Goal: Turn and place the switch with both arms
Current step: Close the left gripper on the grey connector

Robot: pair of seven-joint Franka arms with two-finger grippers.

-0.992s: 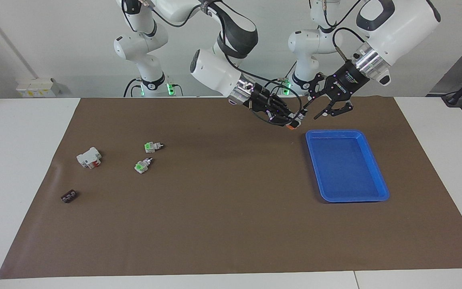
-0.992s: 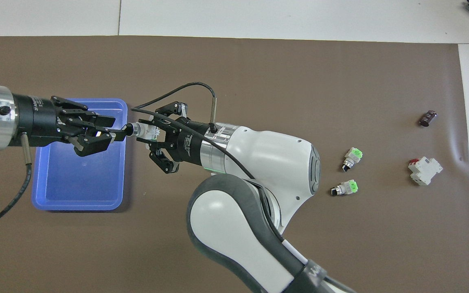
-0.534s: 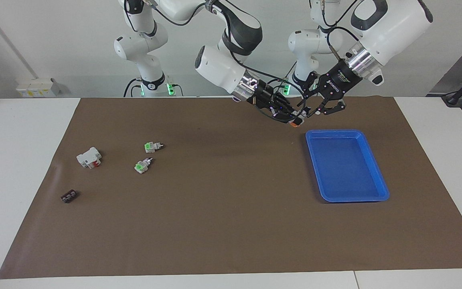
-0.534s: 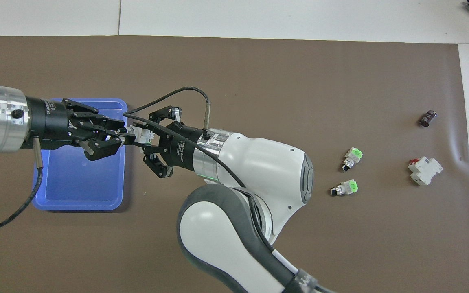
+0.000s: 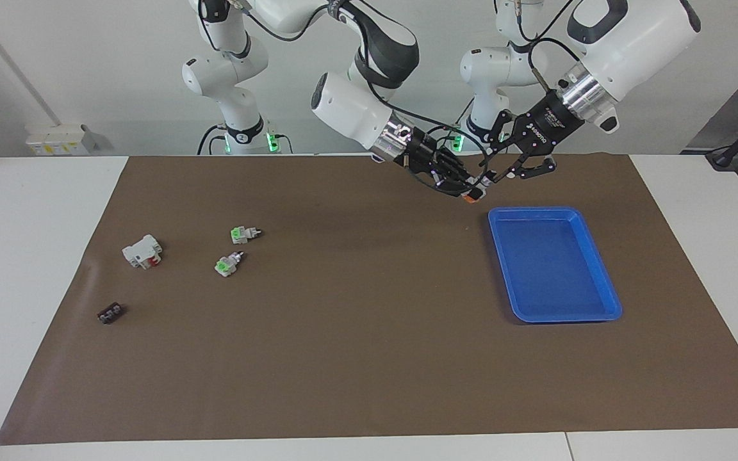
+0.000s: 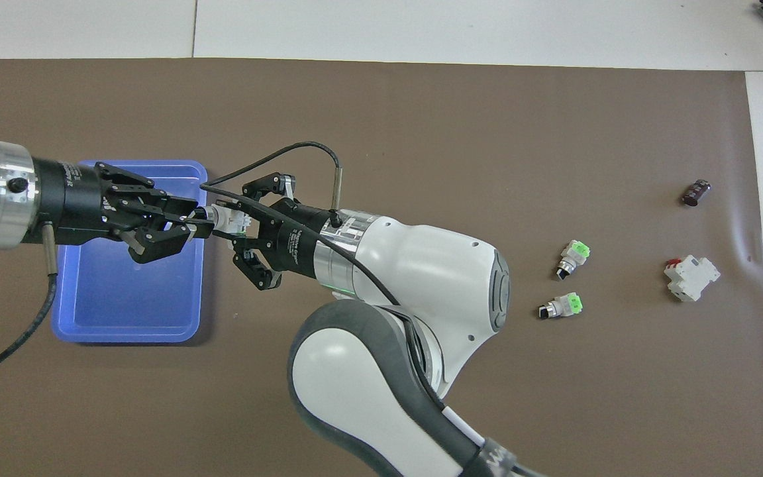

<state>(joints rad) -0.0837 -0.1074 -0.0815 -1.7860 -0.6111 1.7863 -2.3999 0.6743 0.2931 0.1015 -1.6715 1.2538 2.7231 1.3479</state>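
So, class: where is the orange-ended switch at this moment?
The switch is off the table, held in the right end effector, high over the mat by the blue tray corner nearest the robots, with the left end effector at its tip.

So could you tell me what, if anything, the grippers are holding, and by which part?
The right gripper holds the switch by its white body. The left gripper is around its knob tip, grip unconfirmed.
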